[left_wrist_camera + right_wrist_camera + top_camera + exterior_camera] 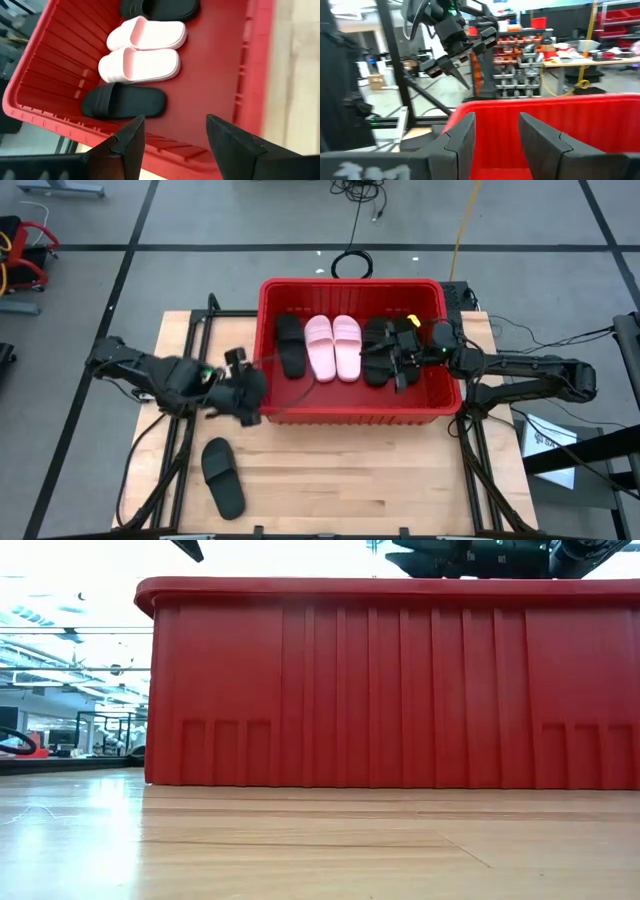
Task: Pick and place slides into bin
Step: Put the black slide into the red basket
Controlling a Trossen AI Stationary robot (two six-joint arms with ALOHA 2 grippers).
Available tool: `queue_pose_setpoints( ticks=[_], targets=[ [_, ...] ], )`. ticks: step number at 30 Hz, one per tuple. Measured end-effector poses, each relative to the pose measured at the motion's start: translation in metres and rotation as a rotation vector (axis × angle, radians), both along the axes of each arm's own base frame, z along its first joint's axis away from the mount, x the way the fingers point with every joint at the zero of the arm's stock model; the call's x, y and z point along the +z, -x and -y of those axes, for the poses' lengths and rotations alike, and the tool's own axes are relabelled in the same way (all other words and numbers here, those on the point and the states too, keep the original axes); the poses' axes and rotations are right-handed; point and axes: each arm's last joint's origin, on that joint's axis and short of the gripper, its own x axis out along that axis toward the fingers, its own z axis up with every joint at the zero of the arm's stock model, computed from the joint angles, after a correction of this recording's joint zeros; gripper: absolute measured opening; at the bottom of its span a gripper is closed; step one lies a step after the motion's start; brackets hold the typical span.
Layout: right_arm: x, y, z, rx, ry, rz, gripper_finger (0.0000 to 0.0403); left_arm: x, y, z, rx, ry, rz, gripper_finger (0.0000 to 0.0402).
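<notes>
Five in bin: two pale pink slides (333, 347) and three black slides (290, 345) lie inside the bin (350, 418); one black slide (222, 476) remains on the desk (380, 480), near left
Left tool (250, 402): at bin's near-left rim; fingers parted, holding nothing
Right tool (400, 358): over bin's right part, above black pair; fingers parted, load not discernible
Handling estimate: light, flexible foam; non-fragile; strap deforms under pressure
Grip point: pinch across wide strap or sole edge
</notes>
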Motion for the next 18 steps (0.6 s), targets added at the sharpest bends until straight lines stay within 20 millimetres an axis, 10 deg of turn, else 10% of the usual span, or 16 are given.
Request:
queue_pose_setpoints(
  ticks=[18],
  targets=[
    [0.002, -0.006, -0.054, 0.238, 0.01, 0.018, 0.0141, -0.035, 0.039, 0.112, -0.087, 0.064, 0.064, 0.02]
  ],
)
